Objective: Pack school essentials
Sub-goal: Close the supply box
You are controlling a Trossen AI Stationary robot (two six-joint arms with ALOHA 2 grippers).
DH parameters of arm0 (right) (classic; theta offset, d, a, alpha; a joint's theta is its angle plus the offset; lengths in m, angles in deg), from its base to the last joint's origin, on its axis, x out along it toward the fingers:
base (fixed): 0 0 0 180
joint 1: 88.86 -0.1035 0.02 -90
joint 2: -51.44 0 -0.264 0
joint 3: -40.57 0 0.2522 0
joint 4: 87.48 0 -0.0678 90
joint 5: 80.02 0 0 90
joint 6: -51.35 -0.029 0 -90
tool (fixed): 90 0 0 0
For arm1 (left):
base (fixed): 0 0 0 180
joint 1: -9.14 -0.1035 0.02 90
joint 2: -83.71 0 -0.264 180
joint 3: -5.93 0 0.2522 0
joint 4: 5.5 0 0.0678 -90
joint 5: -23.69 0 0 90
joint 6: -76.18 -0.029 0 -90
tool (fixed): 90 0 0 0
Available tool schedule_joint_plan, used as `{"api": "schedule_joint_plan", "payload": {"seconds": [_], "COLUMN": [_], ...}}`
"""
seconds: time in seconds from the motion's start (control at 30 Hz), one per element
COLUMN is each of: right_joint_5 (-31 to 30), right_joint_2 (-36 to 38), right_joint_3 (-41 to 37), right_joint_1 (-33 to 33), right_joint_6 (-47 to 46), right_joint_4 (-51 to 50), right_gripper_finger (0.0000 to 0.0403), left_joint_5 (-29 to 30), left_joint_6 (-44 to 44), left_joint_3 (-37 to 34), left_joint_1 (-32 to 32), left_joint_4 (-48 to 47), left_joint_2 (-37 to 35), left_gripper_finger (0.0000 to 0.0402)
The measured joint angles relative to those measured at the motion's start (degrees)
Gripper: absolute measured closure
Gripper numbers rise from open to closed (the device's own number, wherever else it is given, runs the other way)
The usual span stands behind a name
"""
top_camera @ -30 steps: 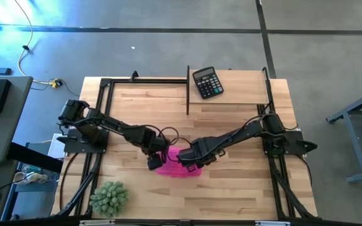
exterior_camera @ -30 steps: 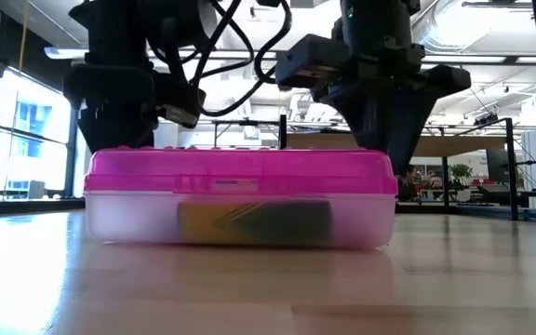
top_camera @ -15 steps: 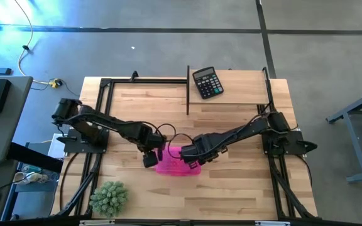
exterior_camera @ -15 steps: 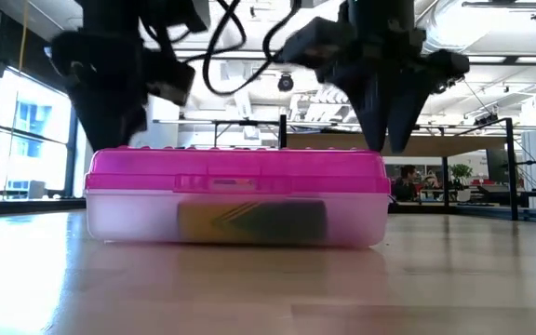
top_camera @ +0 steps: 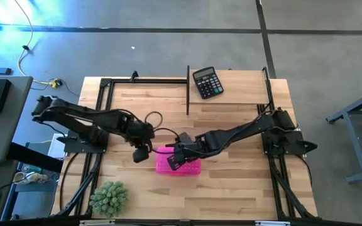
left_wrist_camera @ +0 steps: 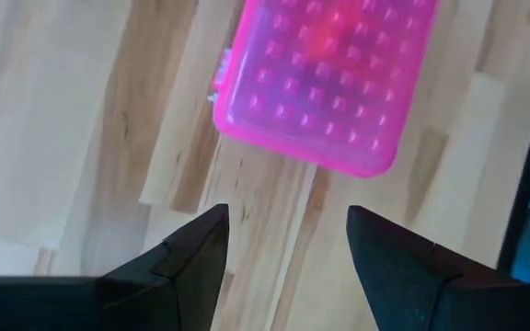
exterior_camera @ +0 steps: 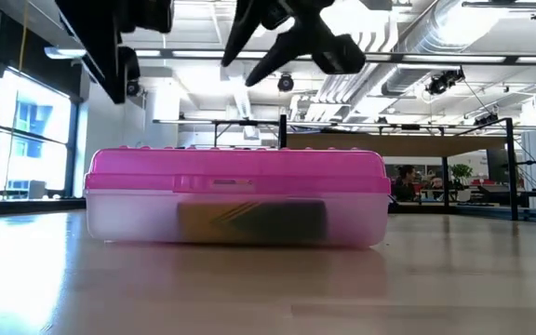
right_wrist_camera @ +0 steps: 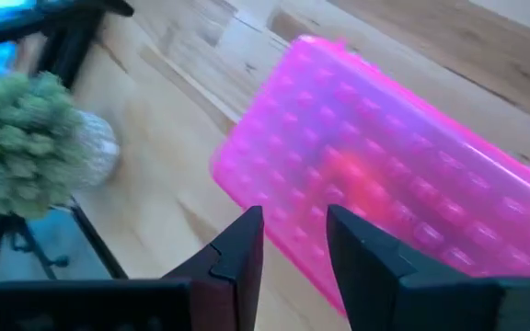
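School essentials seem already packed: we see a closed translucent pink plastic pencil case lying flat on the wooden surface, lid up, with a yellow-green item showing dimly through its clear lower wall. Going left to right, the green spiky plant stands at the near left corner, well apart. Our left gripper hangs just beside the case's left end, raised above the wood, fingers spread wide and holding nothing. Our right gripper hovers over the case's left half, fingers parted by a narrow gap, also empty. A black calculator rests at the far edge. The case's long axis runs left to right across the surface, and the right gripper is nearer, directly above it. We judge the packing essentially complete.
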Motion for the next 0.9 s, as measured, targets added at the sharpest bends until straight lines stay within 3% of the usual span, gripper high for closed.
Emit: {"api": "schedule_joint_plan", "payload": {"seconds": [0.13, 0.43, 0.9], "right_joint_5": [-0.2, 4.9, 7.6], "right_joint_2": [-1.2, -4.4, -7.6], "right_joint_3": [-0.1, 0.0, -0.1], "right_joint_1": [0.3, 0.3, 1.5], "right_joint_6": [0.7, 1.7, 2.1], "right_joint_4": [0.4, 0.9, -1.8], "right_gripper_finger": [0.0306, 0.0398, 0.0402], "left_joint_5": [0.0, 0.6, 1.1], "left_joint_6": [0.6, 0.6, 0.5], "left_joint_3": [0.0, 0.0, 0.0], "left_joint_1": [-1.2, -3.3, -4.0], "left_joint_4": [-0.6, -0.8, -0.7], "left_joint_2": [-4.0, -9.7, -10.7], "left_gripper_finger": [0.0190, 0.0190, 0.0190]}}
